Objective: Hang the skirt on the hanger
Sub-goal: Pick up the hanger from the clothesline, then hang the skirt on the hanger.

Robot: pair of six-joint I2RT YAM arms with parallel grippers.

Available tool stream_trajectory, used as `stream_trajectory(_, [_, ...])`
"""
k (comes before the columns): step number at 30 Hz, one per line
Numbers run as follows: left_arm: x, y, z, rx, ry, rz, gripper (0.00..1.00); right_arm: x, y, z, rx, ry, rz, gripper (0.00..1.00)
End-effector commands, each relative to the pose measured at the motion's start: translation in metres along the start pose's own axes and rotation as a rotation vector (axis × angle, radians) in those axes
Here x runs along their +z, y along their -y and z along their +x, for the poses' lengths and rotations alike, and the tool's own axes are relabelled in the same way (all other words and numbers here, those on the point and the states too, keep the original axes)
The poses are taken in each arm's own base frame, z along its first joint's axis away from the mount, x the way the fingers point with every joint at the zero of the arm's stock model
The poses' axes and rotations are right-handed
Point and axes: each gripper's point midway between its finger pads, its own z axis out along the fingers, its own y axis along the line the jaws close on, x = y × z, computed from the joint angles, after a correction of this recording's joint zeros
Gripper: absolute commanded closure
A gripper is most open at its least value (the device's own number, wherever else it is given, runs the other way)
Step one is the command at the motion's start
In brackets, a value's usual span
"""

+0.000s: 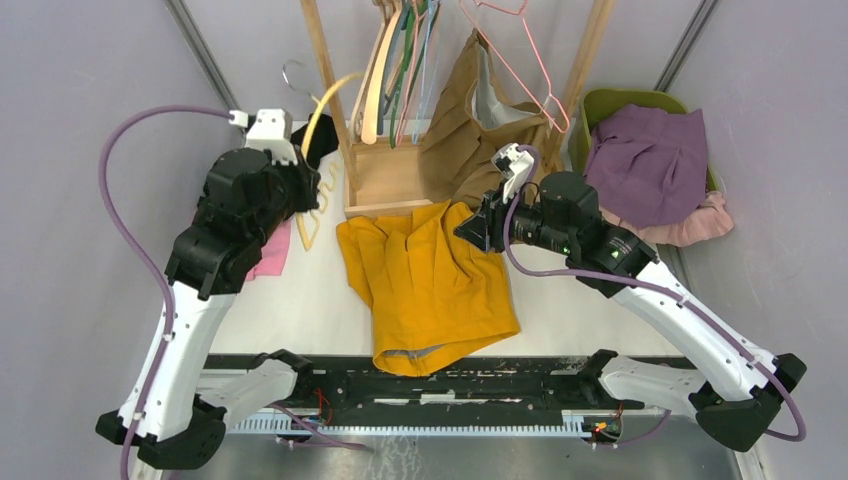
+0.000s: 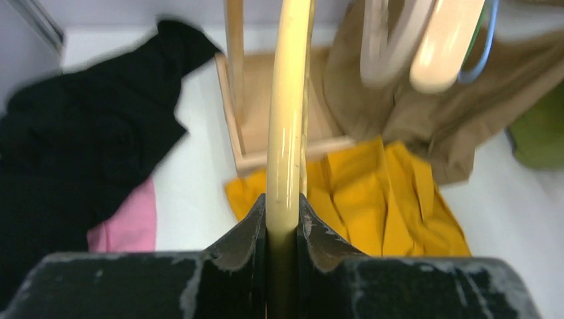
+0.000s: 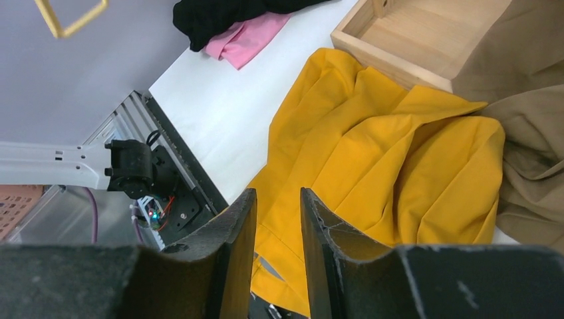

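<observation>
The mustard-yellow skirt (image 1: 430, 290) lies spread on the white table, rumpled at its far edge near the wooden rack base. It also shows in both wrist views (image 2: 386, 206) (image 3: 379, 153). My left gripper (image 1: 305, 185) (image 2: 282, 199) is shut on a cream-yellow hanger (image 1: 322, 108) (image 2: 287, 119), held up left of the rack. My right gripper (image 1: 470, 228) (image 3: 278, 193) hovers over the skirt's far right part, jaws slightly apart with nothing between them. A corner of the hanger (image 3: 66, 20) shows in the right wrist view.
A wooden rack base (image 1: 385, 175) stands behind the skirt, with several hangers (image 1: 395, 60) hung above it. A brown garment (image 1: 480, 120) drapes on a pink wire hanger (image 1: 520, 60). A green basket (image 1: 625, 100) holds purple cloth (image 1: 650, 160). Black cloth (image 2: 80, 133) and pink cloth (image 1: 275, 250) lie at left.
</observation>
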Motion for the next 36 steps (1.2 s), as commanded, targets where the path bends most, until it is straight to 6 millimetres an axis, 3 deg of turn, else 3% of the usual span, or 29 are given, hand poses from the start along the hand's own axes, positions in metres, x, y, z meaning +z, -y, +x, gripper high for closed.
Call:
stream_trajectory(1, [-0.016,0.012,0.051,-0.121,-0.166,0.067,0.97,-0.01,-0.01,-0.008,0.015,0.018,-0.037,0.64])
stream_trajectory(4, [-0.027,0.015,0.081,-0.133,-0.277,0.089,0.97,-0.015,-0.013,0.0,0.031,-0.007,-0.048,0.63])
stream_trajectory(8, [-0.051,0.019,0.106,-0.145,-0.348,0.148,0.97,-0.024,-0.011,0.012,0.049,-0.036,-0.033,0.63])
stream_trajectory(11, [-0.07,0.019,0.117,-0.149,-0.363,0.164,0.97,-0.031,-0.007,0.021,0.053,-0.058,-0.008,0.63])
stream_trajectory(21, [-0.104,0.063,0.153,-0.252,-0.464,0.449,0.97,-0.032,0.002,0.029,0.05,-0.107,0.04,0.63])
stream_trajectory(26, [-0.115,0.079,0.169,-0.259,-0.511,0.558,0.97,-0.042,0.023,0.034,0.051,-0.148,0.179,0.63])
stream_trajectory(32, [-0.121,0.091,0.181,-0.226,-0.574,0.629,0.97,-0.045,0.046,0.068,0.123,-0.228,0.283,0.63])
stream_trajectory(36, [-0.136,0.102,0.188,-0.224,-0.624,0.707,0.97,-0.046,0.054,0.101,0.164,-0.306,0.299,0.63])
